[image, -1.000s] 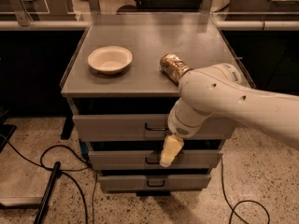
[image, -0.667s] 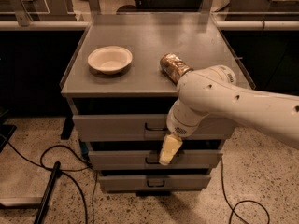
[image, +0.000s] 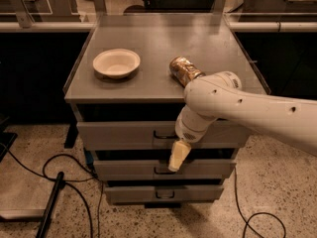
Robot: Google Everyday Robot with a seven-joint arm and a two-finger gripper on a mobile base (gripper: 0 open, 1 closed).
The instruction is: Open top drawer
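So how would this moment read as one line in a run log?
task: open top drawer | gripper: hanging just below-right of handle, not on it | cabinet top: bowl, can lying on side

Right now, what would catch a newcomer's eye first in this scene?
The big white robot arm reaching in from the picture's right, its tool hanging just below the handle of the top drawer. Next, the white bowl and a can on its side on the cabinet top.
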